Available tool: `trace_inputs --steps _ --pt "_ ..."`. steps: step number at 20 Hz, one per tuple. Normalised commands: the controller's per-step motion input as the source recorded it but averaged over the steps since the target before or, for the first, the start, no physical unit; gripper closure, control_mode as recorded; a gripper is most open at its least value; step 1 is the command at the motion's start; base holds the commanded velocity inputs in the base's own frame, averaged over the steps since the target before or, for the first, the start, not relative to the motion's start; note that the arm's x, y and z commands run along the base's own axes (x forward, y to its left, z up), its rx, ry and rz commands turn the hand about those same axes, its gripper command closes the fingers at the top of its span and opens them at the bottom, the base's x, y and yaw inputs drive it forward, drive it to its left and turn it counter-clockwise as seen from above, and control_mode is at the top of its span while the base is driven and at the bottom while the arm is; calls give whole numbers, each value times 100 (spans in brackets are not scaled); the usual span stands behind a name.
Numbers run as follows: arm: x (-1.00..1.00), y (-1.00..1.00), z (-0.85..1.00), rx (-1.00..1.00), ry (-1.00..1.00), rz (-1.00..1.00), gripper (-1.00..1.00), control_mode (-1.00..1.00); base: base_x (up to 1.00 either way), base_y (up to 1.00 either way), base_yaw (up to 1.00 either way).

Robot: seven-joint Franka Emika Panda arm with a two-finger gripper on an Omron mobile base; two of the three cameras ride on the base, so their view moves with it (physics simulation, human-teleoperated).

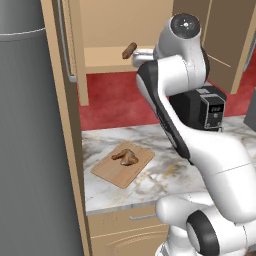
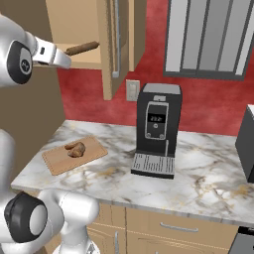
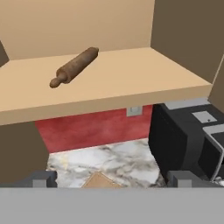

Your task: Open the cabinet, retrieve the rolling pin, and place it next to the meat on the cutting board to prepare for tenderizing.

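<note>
With its jaws spread wide and empty, the gripper (image 3: 109,177) hangs short of the light tan wooden cabinet's (image 3: 109,94) shelf, where the slim brown rolling pin (image 3: 74,66) lies askew. Closing across that slant could roll it away. Below, the black coffee machine (image 2: 156,130) crowds the path down to the pale board (image 1: 123,163) bearing the glossy brown meat (image 1: 126,157).

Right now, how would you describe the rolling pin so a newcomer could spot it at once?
Find the open light tan wooden wall cabinet above the marble counter. On its bottom shelf lies a slim brown wooden rolling pin with narrower handle ends, the only thing on that shelf.
</note>
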Motion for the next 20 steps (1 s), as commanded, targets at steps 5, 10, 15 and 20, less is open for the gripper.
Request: trace_inputs --steps 5,10,15,20 --pt "25 12 0 0 0 0 -100 -100 0 0 0" --pt "34 11 0 0 0 0 -100 -100 0 0 0" --pt "39 15 0 0 0 0 -100 -100 0 0 0" --pt "36 16 0 0 0 0 -100 -100 0 0 0"
